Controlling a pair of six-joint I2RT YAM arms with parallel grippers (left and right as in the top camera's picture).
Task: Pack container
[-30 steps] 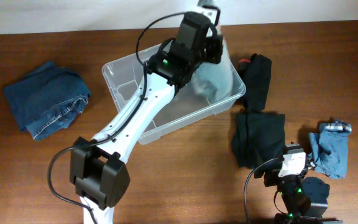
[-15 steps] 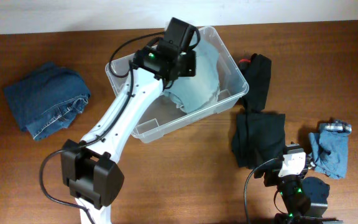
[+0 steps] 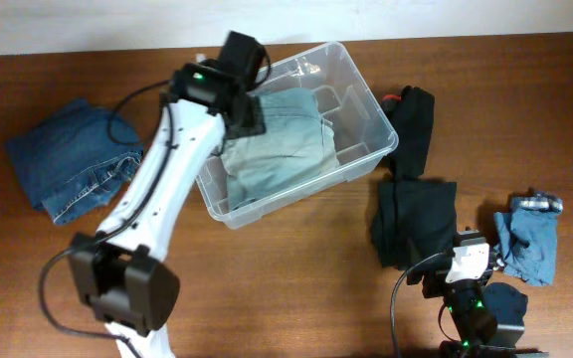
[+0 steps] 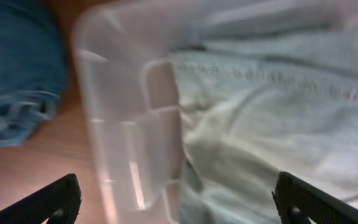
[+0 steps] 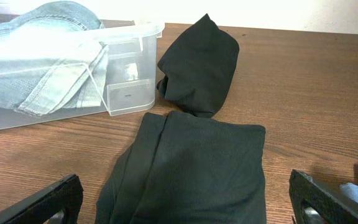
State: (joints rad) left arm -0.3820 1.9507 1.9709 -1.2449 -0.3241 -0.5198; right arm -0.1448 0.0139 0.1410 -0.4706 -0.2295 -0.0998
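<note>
1. Nearest you, at the near right edge of the table point(image 3: 296, 288), the right gripper point(image 5: 186, 202) sits low. Its jaws are spread wide with nothing between them.
2. Just ahead of it a black cloth point(image 5: 191, 168) lies folded flat. In the overhead view a small piece of denim point(image 3: 530, 239) with a checked edge lies to the cloth's right.
3. Beyond the cloth, a black bundle point(image 5: 201, 65) meets its far edge and lies close beside the container's right corner. A bit of red shows at the bundle's far end; you cannot tell what it is.
4. The container point(image 3: 311, 189) stands mid-table, a little toward the far side and set at a skew.
   - It is clear plastic with rounded corners, a rolled rim and moulded steps in its walls.
   - In the right wrist view, the end wall facing you carries a pale rectangular patch with a dark mark. The mark is too small to read.
5. Pale jeans point(image 3: 277, 144) lie folded inside, filling the container's left and middle. In the right wrist view a hem and seams press against the clear wall, and the fabric rises above the rim.
6. Blue jeans point(image 3: 73, 159) lie crumpled on the table's left side, well apart from the container.
7. Farthest out, the left gripper point(image 3: 247, 104) hangs over the container's left end. Its jaws are wide and hold nothing, and its wrist view looks down on the wall and the pale jeans.
</note>
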